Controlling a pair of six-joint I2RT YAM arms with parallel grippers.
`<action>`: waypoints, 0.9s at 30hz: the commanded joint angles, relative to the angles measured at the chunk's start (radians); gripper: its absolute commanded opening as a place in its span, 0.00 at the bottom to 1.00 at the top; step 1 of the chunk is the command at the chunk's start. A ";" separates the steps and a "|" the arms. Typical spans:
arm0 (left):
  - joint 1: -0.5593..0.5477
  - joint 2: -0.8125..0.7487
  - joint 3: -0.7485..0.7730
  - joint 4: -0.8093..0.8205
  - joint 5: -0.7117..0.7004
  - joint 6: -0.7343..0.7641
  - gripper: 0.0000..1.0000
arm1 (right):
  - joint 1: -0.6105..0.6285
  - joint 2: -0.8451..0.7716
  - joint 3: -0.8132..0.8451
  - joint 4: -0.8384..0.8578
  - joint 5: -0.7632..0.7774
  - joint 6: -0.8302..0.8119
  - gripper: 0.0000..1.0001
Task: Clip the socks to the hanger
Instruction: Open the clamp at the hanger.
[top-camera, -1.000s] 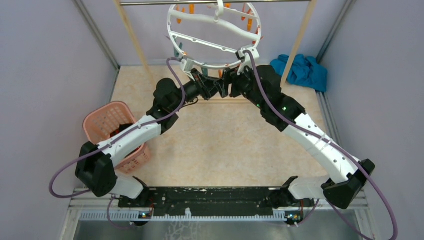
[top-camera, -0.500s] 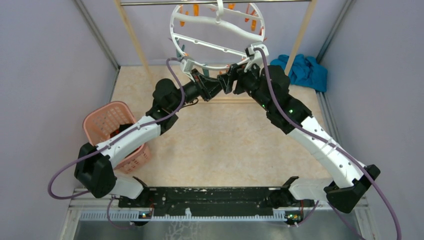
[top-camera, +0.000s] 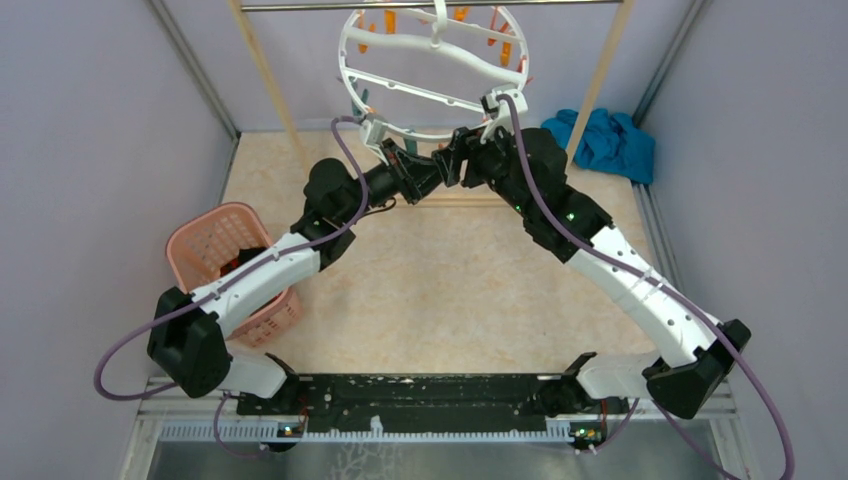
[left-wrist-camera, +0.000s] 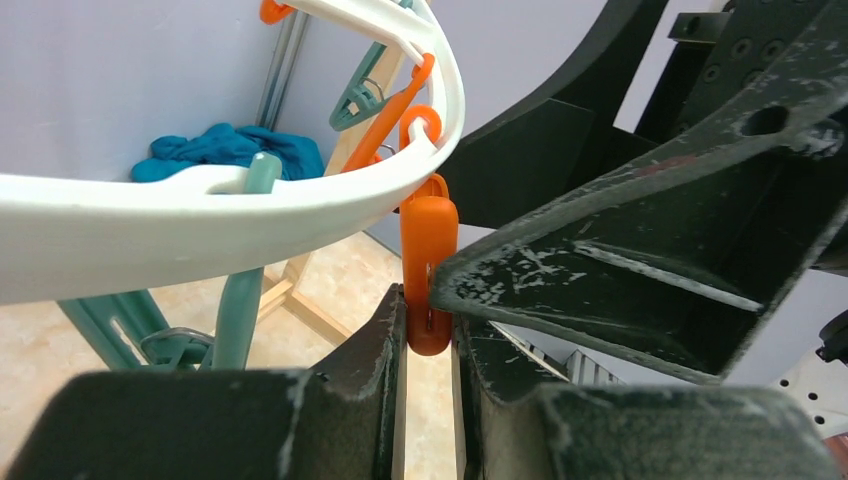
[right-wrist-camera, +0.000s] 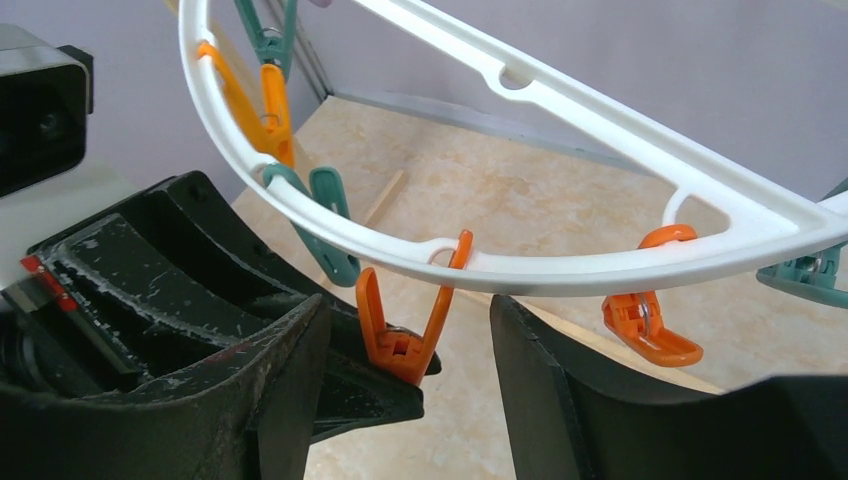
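The white ring hanger (top-camera: 430, 42) hangs from the bar at the back, with orange and teal clips along its rim. My left gripper (top-camera: 440, 168) is shut on an orange clip (left-wrist-camera: 429, 250) that hangs from the near rim (left-wrist-camera: 200, 225), pinching its lower end. My right gripper (top-camera: 458, 160) faces it from the right, open. In the right wrist view the same orange clip (right-wrist-camera: 405, 335) sits between the right gripper's (right-wrist-camera: 408, 305) spread fingers without touching them. Neither gripper holds a sock. A bit of dark and red fabric (top-camera: 234, 262) shows in the basket.
A pink basket (top-camera: 205, 225) stands at the left under my left arm. A teal-blue cloth (top-camera: 600, 140) lies at the back right. The wooden rack's legs (top-camera: 265, 70) and metal bar (top-camera: 300, 5) frame the hanger. Purple walls close in both sides.
The hanger has swung slightly to the right. My right wrist moved to the right, then eased back a little. The left gripper has stayed on the clip.
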 joint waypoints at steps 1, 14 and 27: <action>-0.006 -0.022 -0.018 0.024 0.027 -0.017 0.00 | -0.015 0.022 0.052 0.082 0.001 0.005 0.59; -0.006 -0.012 -0.021 0.017 0.031 0.002 0.00 | -0.029 0.019 0.071 0.090 0.001 0.008 0.56; -0.006 0.012 -0.026 -0.002 0.023 0.029 0.00 | -0.031 0.019 0.084 0.089 0.009 0.008 0.50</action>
